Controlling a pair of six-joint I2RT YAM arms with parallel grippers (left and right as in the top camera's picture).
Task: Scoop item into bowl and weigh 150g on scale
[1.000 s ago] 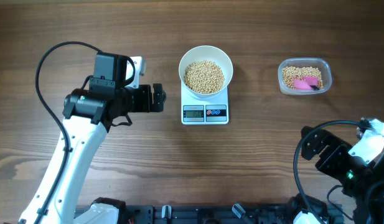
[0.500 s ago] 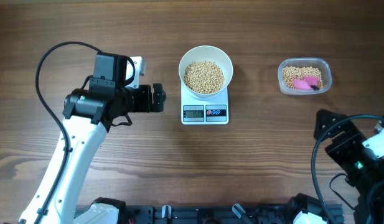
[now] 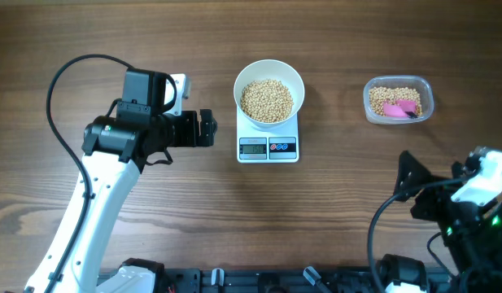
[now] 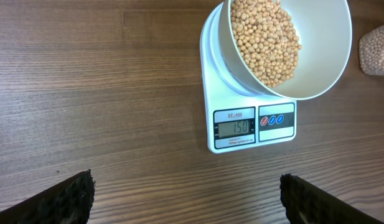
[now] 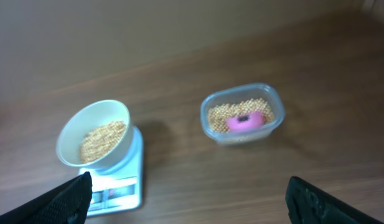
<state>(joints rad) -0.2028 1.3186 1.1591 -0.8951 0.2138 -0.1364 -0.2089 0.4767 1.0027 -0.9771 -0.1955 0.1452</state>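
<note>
Bowl (image 3: 268,72) of beans (image 3: 266,100) seated on scale (image 3: 268,148) — display reads 150. Left gripper (image 3: 208,128) at scale's 9 o'clock, jaws wide, empty. Right gripper (image 5: 190,200) at 4 o'clock — wide, empty.

Top-down ovhd; wrist cams twd scale (image 4: 249,124)

Pale-tan beans (image 3: 266,99) are sitting in a white bowl (image 3: 269,70), the scale (image 3: 268,158) is showing white (grey display), and brown wood grain is streaking the bench (image 3: 356,187).

White bowl (image 3: 269,91) of tan beans (image 3: 266,100) sits on the scale (image 3: 268,147).
</note>
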